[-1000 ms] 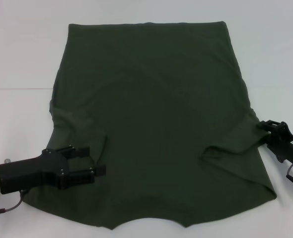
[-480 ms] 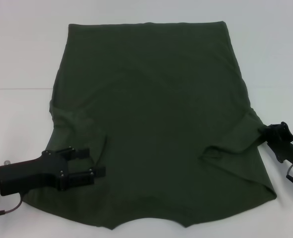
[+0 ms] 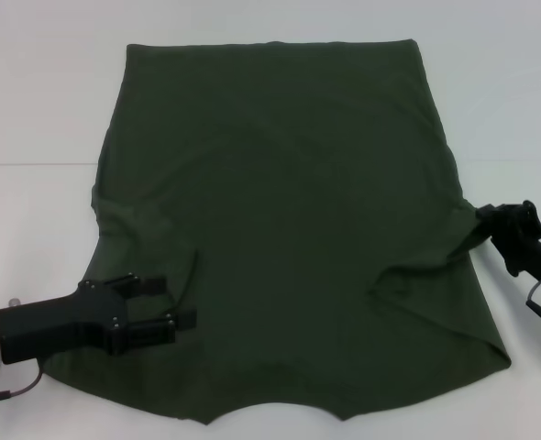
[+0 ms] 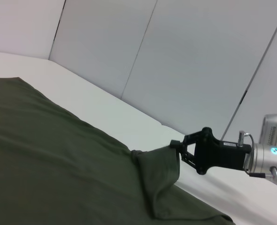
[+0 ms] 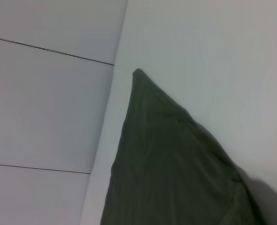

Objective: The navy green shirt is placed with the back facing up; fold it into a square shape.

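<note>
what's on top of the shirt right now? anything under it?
On the navy green shirt: only the left gripper, open, near its left side. The right gripper pinches the right edge. White table surrounds it; anything beneath the cloth is hidden.

shirt (image 3: 280,211): soft matte cloth | table (image 3: 41,110): smooth matte white

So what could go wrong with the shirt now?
The right gripper pinches only the very edge of the shirt and lifts it into a small peak, so the fabric might slip out when pulled.

The left gripper rests open over the cloth near a wrinkle; closing there could bunch layers and make the fold crooked.

The sleeves are already tucked in with creases, so the square may come out lumpy.
</note>
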